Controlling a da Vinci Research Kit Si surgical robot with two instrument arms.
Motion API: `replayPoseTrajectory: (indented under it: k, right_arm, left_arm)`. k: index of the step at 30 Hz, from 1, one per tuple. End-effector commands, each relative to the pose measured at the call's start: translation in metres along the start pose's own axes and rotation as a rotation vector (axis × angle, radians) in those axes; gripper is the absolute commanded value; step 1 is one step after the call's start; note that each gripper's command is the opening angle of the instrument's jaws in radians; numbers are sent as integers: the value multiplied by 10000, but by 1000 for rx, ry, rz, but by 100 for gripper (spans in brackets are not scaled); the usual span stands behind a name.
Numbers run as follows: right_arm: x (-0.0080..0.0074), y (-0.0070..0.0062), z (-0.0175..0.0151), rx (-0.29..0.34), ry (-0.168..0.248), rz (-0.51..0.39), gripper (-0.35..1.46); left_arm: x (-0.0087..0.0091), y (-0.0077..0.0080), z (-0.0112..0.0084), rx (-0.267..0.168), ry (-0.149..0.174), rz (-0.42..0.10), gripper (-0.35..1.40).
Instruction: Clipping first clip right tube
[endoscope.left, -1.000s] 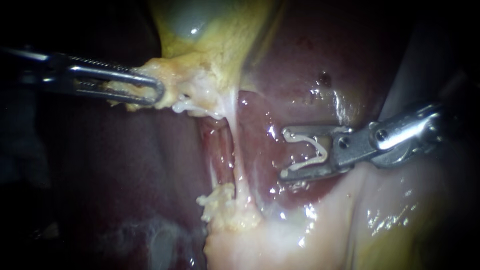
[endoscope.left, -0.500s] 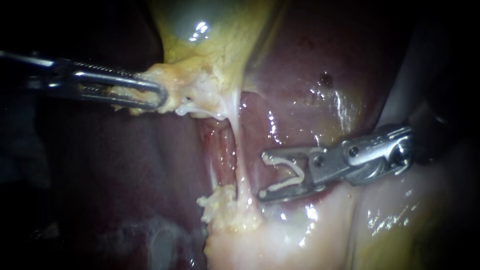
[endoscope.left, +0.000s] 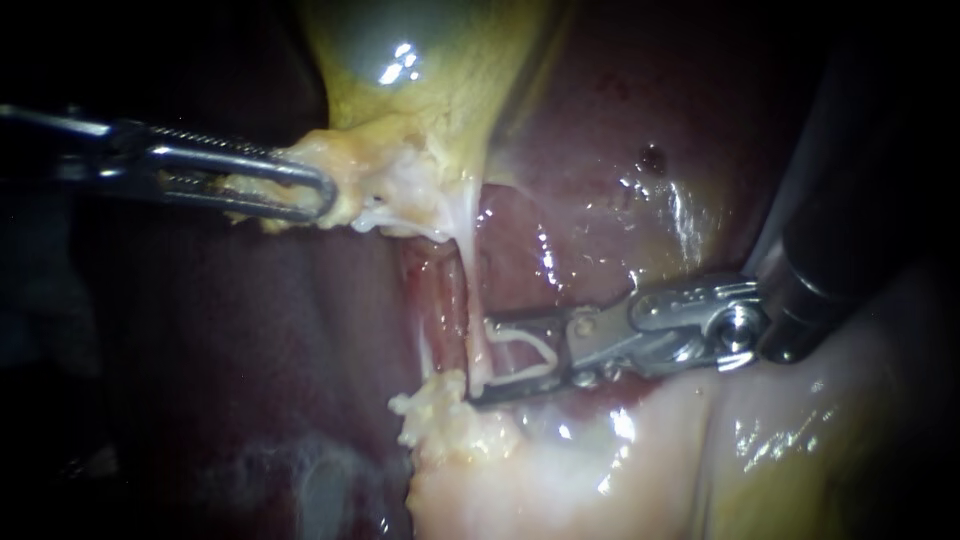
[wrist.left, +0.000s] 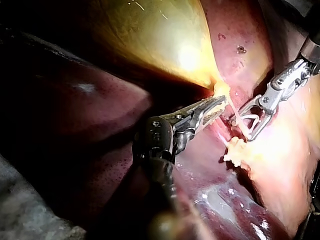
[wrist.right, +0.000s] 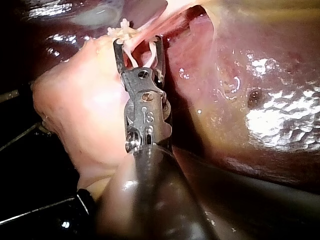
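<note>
right instrument (endoscope.left: 483, 360) advanced: end effector holds open clip (endoscope.left: 541, 346) astride tube (endoscope.left: 467, 268) | left instrument (endoscope.left: 320, 193) clamped on gallbladder (endoscope.left: 440, 90)

Your left instrument (endoscope.left: 322, 192) grips the gallbladder (endoscope.left: 430, 110). Your right instrument (endoscope.left: 478, 360) holds a clip (endoscope.left: 522, 352) against the right tube (endoscope.left: 470, 290).

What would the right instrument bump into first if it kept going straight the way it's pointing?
The pale tube. The right instrument, jaws holding a clip, has its tips at that tube; the right wrist view suggests the tube sits between them, though depth is unclear.
</note>
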Motion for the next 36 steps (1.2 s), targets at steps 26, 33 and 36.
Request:
replayPoseTrajectory:
  k: [26,33,36]
  right_arm:
    - [11,10,31,18,64,87,49]
    - [15,11,41,19,78,104,50]
    - [15,11,44,22,77,107,50]
  left_arm:
    - [0,1,1,1,0,-1,-35]
    - [0,2,2,2,1,-1,-35]
    - [0,2,2,2,1,-1,-35]
